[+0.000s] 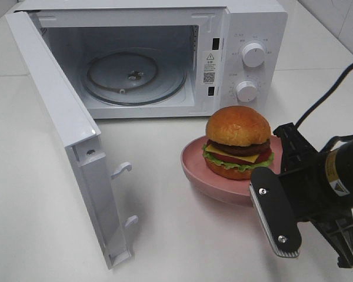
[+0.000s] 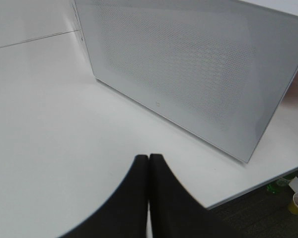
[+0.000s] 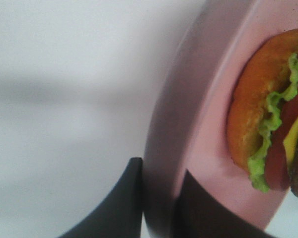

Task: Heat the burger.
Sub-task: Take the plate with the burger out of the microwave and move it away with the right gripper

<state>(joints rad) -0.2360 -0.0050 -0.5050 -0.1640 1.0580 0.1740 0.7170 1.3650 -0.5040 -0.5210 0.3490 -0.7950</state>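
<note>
The burger (image 1: 237, 141) sits upright on a round pink plate (image 1: 194, 165), which is held up off the white table (image 1: 182, 235) just in front of the microwave (image 1: 153, 53), below its two control knobs (image 1: 253, 54). Its glossy bun is on top, with the dark patty, yellow cheese, tomato and lettuce stacked beneath.

The right gripper (image 3: 159, 198) is at the plate's near right edge. In the right wrist view its two dark fingers (image 3: 120, 203) straddle the plate's rim, one on the outer side and one on the inner, pressed against it, so the gripper is clamped on the plate and not on the burger itself. The burger lies just beyond the fingers, further in on the plate and clear of them (close, but not touching).

The microwave door (image 1: 70, 141) stands swung wide to the left, and the glass turntable (image 1: 132, 76) shows inside the cavity.

The left gripper (image 2: 149, 198) has its two dark fingers pressed together, closed on nothing, hovering over bare table beside the perforated outer face of the door (image 2: 188, 69).
</note>
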